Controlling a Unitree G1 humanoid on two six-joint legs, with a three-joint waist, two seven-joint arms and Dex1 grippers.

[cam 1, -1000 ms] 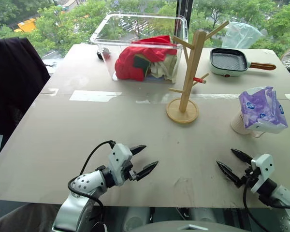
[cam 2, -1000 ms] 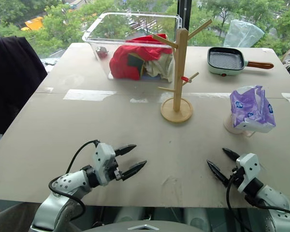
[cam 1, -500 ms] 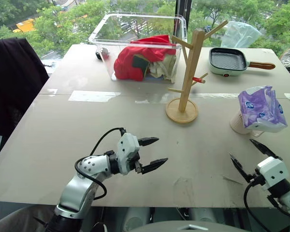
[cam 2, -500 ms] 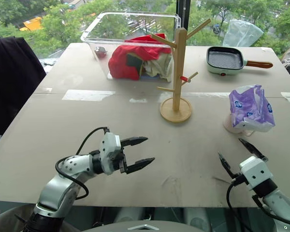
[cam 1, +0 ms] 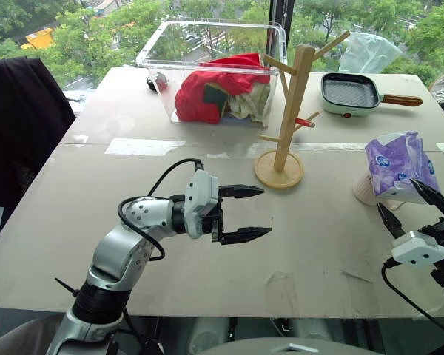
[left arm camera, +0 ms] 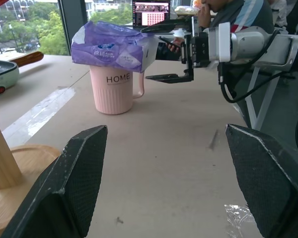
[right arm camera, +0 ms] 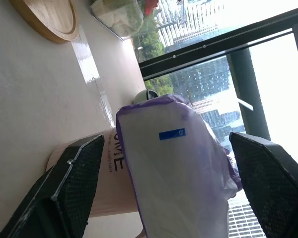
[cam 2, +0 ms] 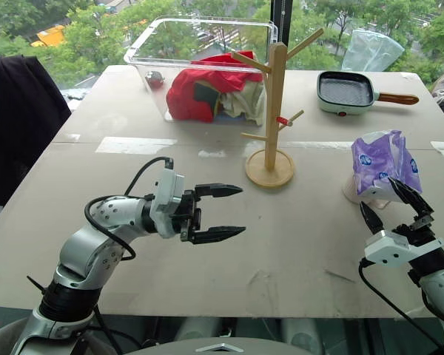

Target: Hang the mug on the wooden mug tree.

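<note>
Right pincer (cam 2: pixel 391 209), spread wide and empty, is seen just short of the mug (left arm camera: pixel 115 89), which stands upright on the bench (cam 1: pixel 333 244) beyond it, capped by a tissue pack (cam 2: pixel 383 164). Left pincer (cam 1: pixel 243 213), also spread and empty, is farther away.

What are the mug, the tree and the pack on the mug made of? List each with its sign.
Mug: likely glazed ceramic; smooth pale ribbed wall, printed "HOME".
Tree: light, matte, unpainted wood; grain shows on the disc base, one peg red-tipped.
Pack: thin plastic film, purple and white; it crinkles and shines. Its contents cannot be seen.
</note>
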